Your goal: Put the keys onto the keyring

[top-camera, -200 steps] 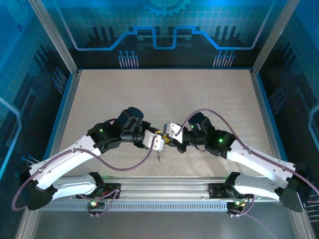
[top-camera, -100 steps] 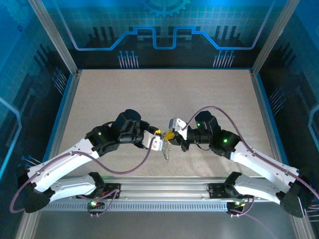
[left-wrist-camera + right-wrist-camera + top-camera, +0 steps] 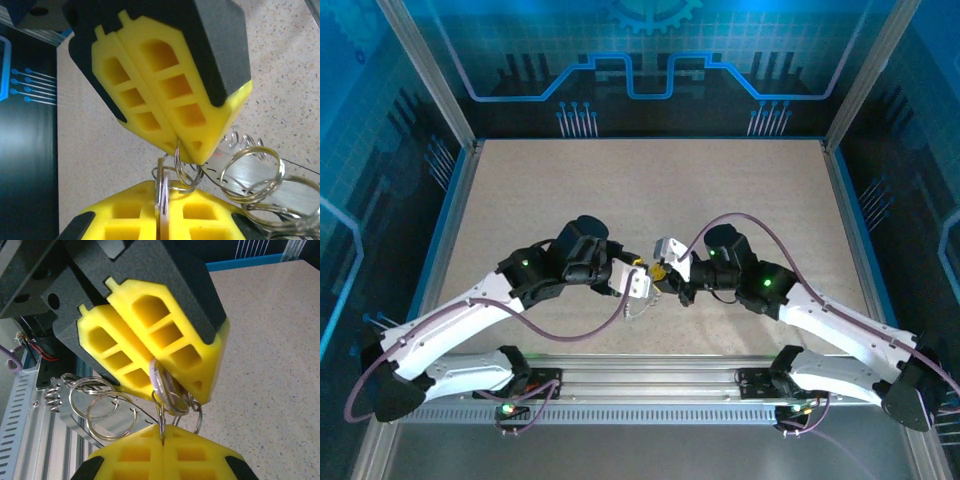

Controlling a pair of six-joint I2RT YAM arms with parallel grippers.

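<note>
My two grippers meet tip to tip above the middle of the table. The left gripper [image 3: 642,284] is shut on a flat key with a pale lilac head [image 3: 156,377], seen edge-on between its yellow pads [image 3: 161,176]. The right gripper [image 3: 666,272] is shut on the thin wire of the keyring [image 3: 161,419]. That wire loop [image 3: 179,167] crosses the key's head right at the left gripper [image 3: 162,200]. In the right wrist view the right gripper [image 3: 162,434] sits just below the left fingers [image 3: 190,365]. Whether the key is threaded on the ring I cannot tell.
More silver split rings [image 3: 107,412] and a coiled bit [image 3: 240,142] dangle beside the held ring. They hang above the speckled beige table [image 3: 650,190]. An aluminium rail [image 3: 650,375] runs along the near edge. Blue walls close in the sides and back.
Both grippers drifted slightly apart, then came closer again. The dangling rings swung under them. Both stayed shut on what they hold.
</note>
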